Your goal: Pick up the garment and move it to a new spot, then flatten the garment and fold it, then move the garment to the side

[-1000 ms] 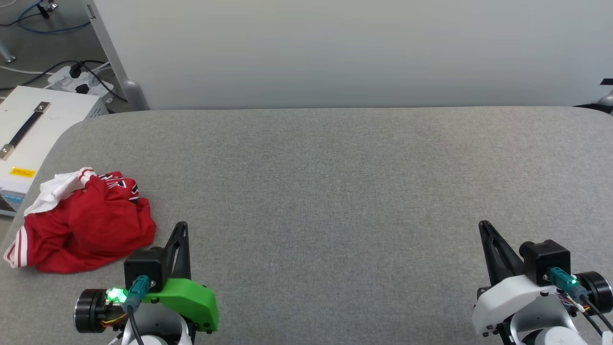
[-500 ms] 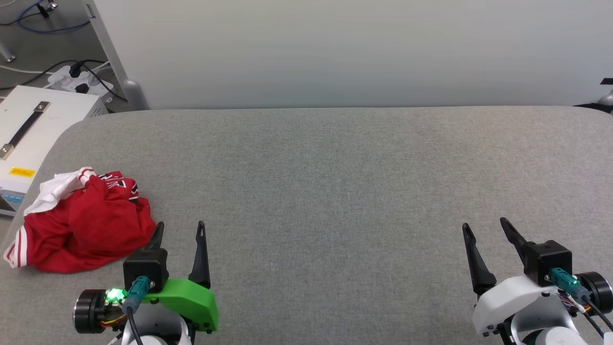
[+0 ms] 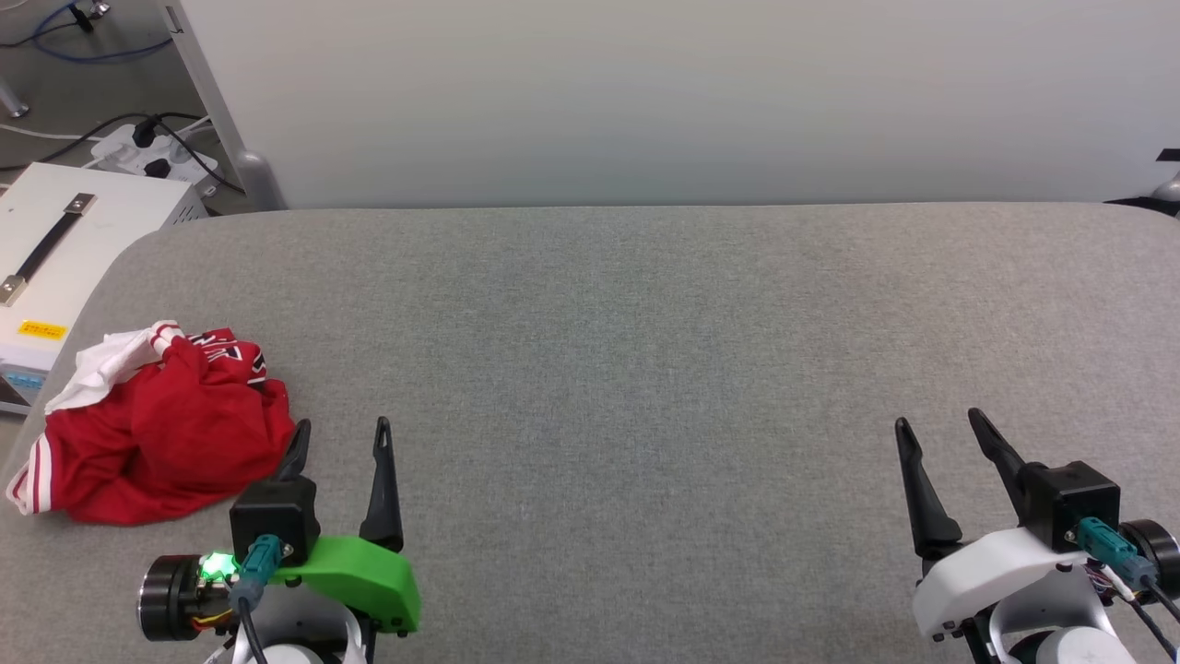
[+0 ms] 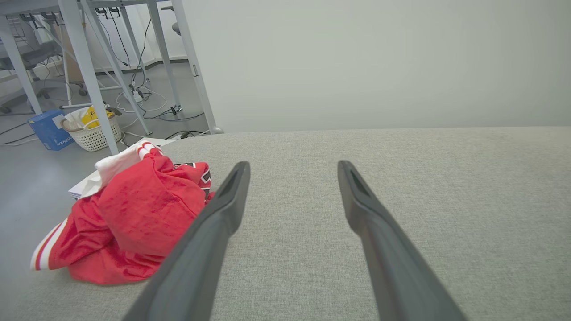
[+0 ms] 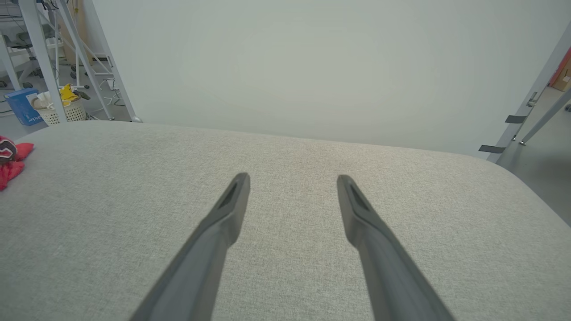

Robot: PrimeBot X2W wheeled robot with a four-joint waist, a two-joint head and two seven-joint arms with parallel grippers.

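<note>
Since a second ago both have spread wide, left pincer (image 3: 343, 426) and right pincer (image 3: 938, 420), holding nothing. Pickup's barely started, so next I swing left onto the crumpled garment (image 3: 166, 433).

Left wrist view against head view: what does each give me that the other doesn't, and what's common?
Left wrist view: the floor past the grey table's left end, with a white basket and a blue box beside metal frame legs.
Head view: the right tool, open over bare table, and the black handle on a white case.
Both: the crumpled red garment at the table's left end, with the open left tool close beside it.
</note>
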